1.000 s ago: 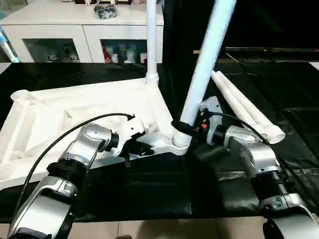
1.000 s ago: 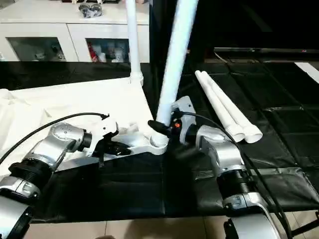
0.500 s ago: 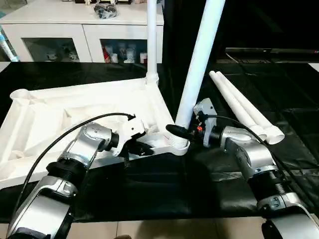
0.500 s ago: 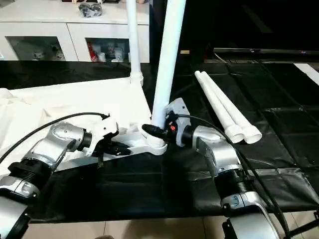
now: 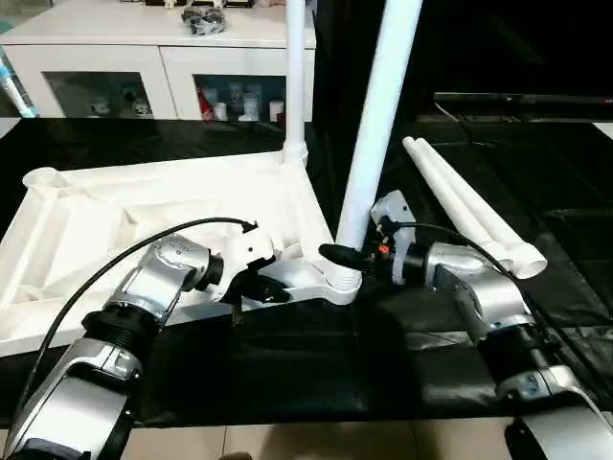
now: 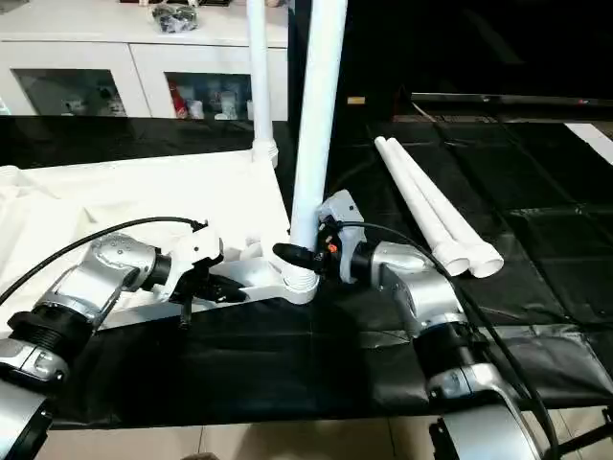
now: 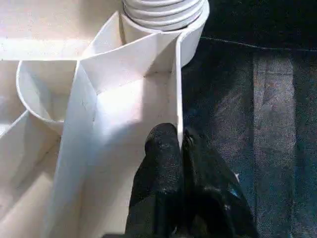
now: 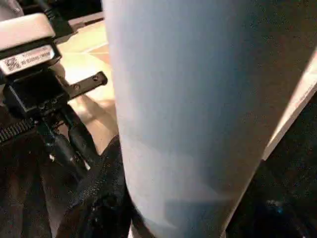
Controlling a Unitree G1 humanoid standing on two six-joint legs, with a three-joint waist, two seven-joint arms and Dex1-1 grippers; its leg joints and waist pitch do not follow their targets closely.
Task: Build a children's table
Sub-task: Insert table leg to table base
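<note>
Black cloth floor (image 5: 287, 364), left hand (image 7: 179, 144) pinching ribbed tabletop (image 5: 115, 220) wall, right hand (image 5: 347, 257) clamping smooth round leg (image 5: 375, 125).

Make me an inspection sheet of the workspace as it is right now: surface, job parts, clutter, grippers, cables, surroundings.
Surface: black cloth, creased.
Job's things: white tabletop lying underside up, ribs showing; far leg upright in a far corner socket; near leg standing in the near corner socket, slightly tilted; two loose legs lying side by side on the cloth.
Clutter: nothing seen.
Grippers: left gripper shut on the tabletop's edge wall; right gripper shut on the near leg just above the socket.
Cables: black cable arcing over the left forearm; another along the right forearm.
Surroundings: white glass-door cabinet behind.
</note>
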